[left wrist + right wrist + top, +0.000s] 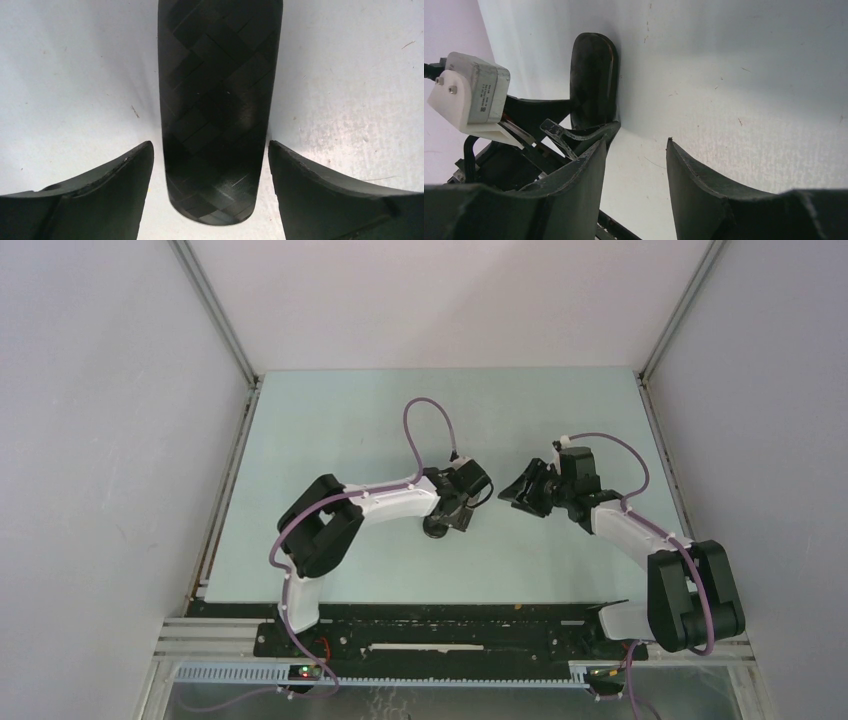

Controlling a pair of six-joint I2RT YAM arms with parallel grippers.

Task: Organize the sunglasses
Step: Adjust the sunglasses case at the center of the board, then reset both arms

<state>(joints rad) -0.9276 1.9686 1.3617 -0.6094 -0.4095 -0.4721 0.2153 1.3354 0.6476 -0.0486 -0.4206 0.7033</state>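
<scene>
Open table [340,410] lies toward the back wall [440,300], but mid-table the black case [217,115] fills most of the gap between the left hand's [210,147] spread fingers [100,200], and the right hand [635,142] stands close opposite.

Setting: a robotics lab test cell.
Walls: plain white panels [90,440] close in the left, right and rear of the frame, joined by aluminium posts [215,310].
Work surface: a pale green table [340,410] fills the centre.
Fixtures: left arm [380,502] and right arm [630,530], trailing purple cables, bolted to a black rail [430,640] along the bottom edge.
</scene>
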